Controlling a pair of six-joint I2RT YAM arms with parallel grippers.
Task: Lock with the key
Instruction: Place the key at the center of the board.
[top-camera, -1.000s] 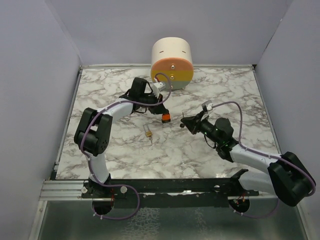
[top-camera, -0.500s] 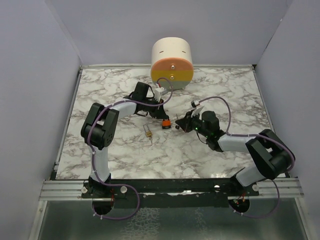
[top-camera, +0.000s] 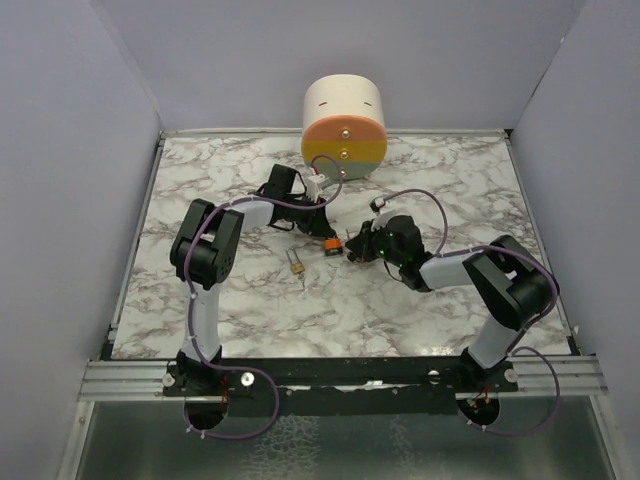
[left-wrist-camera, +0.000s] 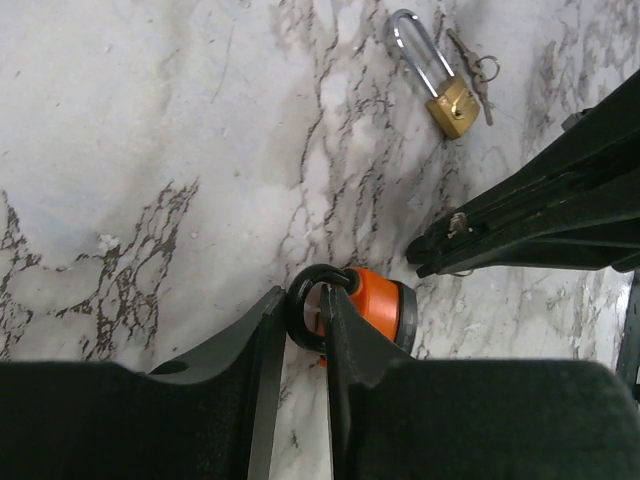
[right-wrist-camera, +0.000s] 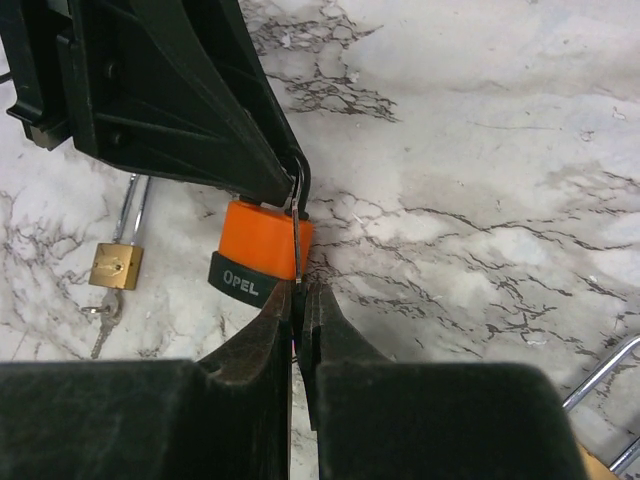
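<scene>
Two claws meet at one orange padlock (top-camera: 329, 244) near the middle of the marble desk (top-camera: 220, 300) in the top view, the left claw (top-camera: 321, 236) reaching in from the far side and the right claw (top-camera: 351, 248) from the right. The left wrist view shows the left claw opening at the padlock's black shackle (left-wrist-camera: 308, 290), with a brass padlock (left-wrist-camera: 452, 103) lying well apart. In the right wrist view the right claw is pinched shut on the key (right-wrist-camera: 297, 262), a thin silvery sliver at the orange body's right edge.

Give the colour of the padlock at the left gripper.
The padlock is orange with a black band; right wrist view shows it best.
</scene>
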